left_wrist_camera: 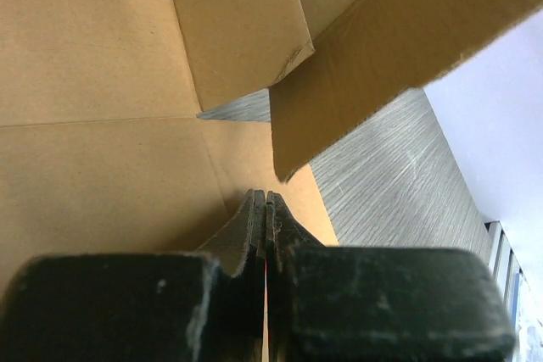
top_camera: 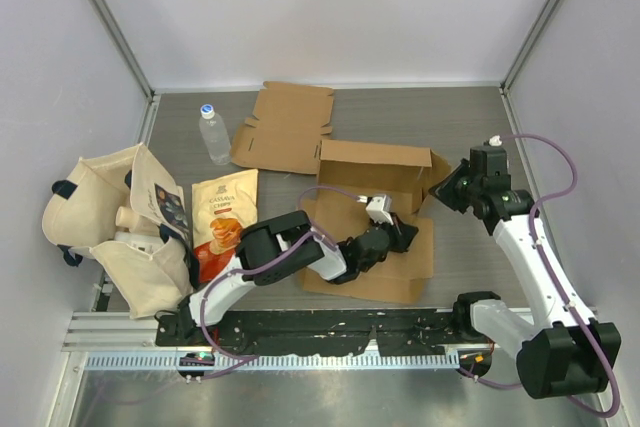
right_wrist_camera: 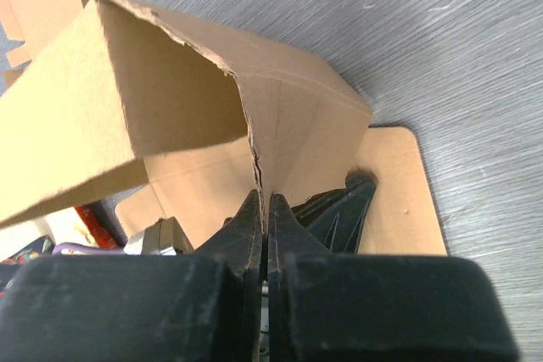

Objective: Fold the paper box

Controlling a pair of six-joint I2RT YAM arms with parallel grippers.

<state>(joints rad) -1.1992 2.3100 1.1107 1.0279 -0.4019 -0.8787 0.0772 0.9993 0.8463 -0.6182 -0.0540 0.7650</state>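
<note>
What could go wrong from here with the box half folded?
1. The right fingers pinch the paper box at a corner seam that already looks ragged; pulling harder may tear it.
2. The left fingers are shut on nothing, low over the base panel, so the box may slide under a tug.
3. A raised flap hangs above them and could snag on retreat.

No text can be read for certain. The pouch point(top_camera: 222, 219), towards the left edge of the table point(top_camera: 420, 117), carries dark lettering near its top, too small to make out. The tote point(top_camera: 120, 227) beside it bears a dark printed panel, equally illegible.
</note>
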